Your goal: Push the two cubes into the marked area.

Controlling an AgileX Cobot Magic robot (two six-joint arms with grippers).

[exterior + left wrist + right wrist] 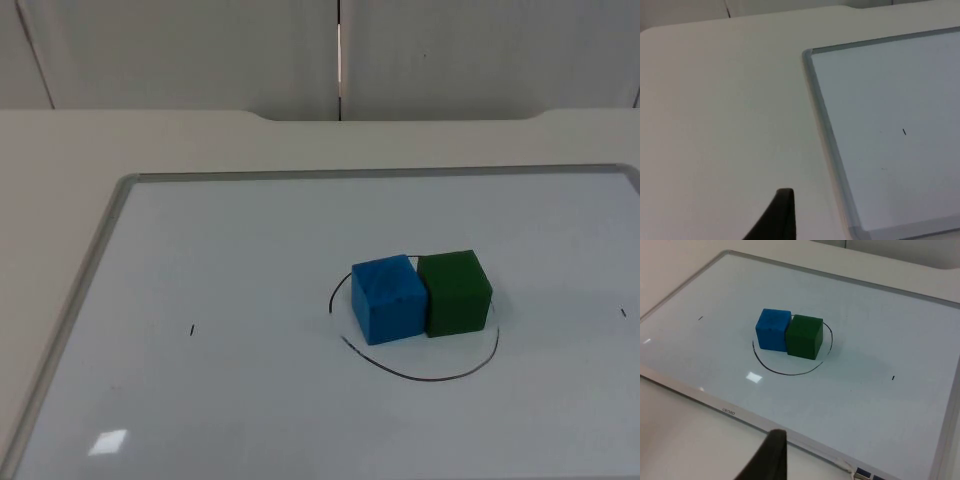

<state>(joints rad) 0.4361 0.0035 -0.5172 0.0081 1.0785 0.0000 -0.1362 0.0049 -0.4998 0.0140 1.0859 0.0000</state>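
Blue cube (388,298) touching green cube (456,292) inside drawn circle (420,374), end effector openings unreadable, both holding nothing.

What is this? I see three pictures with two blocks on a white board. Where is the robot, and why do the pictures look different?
It is a robot with two arms, and every picture comes from one of its cameras. One camera looks down from above. There you see a whiteboard lying on the table, with a blue cube and a green cube touching side by side inside a drawn circle. The other two cameras ride on the arms' wrists. The black tip in each is one of the robot's fingers: left and right. The left arm's camera looks at the board's corner and the table. The right arm's camera looks at both cubes. Nothing is held.
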